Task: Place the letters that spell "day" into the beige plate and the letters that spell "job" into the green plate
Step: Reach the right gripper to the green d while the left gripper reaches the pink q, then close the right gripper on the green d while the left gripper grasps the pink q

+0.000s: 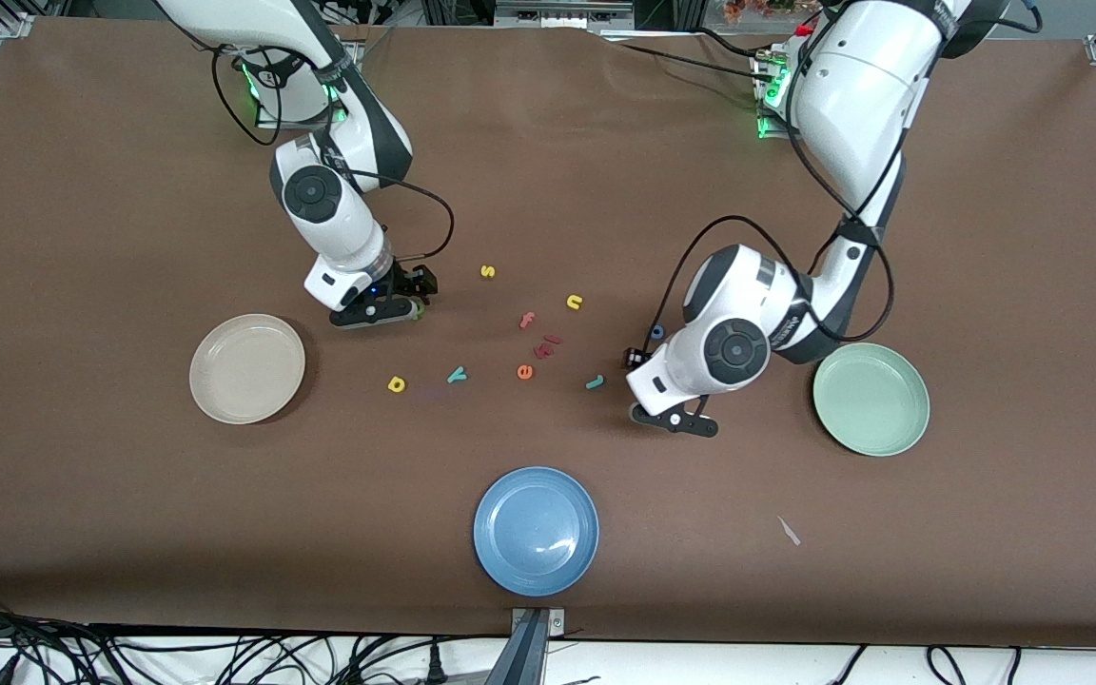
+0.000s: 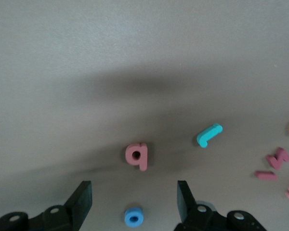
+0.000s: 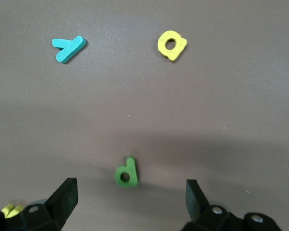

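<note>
Brown paper covers the whole table; three plates sit on it and small foam letters lie loose in the middle of the front view.

You have the beige plate (image 1: 247, 368) toward the right arm's end, the green plate (image 1: 871, 400) toward the left arm's end, and a blue plate (image 1: 536, 531) low in the middle of the frame; all three plates look bare.

Your right gripper (image 3: 130, 190) hangs low over the green d (image 3: 125, 174); its fingers are spread wide and hold nothing. The yellow a (image 1: 397, 384) and the teal y (image 1: 456, 375) lie apart from it, nearer the front camera.

Your left gripper (image 2: 134, 192) hangs low over the blue o (image 2: 133, 216); its fingers are apart too, with nothing in them. The pink b (image 2: 137, 155) lies just beside the o; the teal j (image 1: 595, 382) is a bit farther off.

These letters look very light, soft and thin, so they may slide or tip when a finger bumps them; I think you should come straight down, put one finger on each flat edge, and squeeze gently. The o is a ring, so pinch it across its outside; take the d by its round part.
</note>
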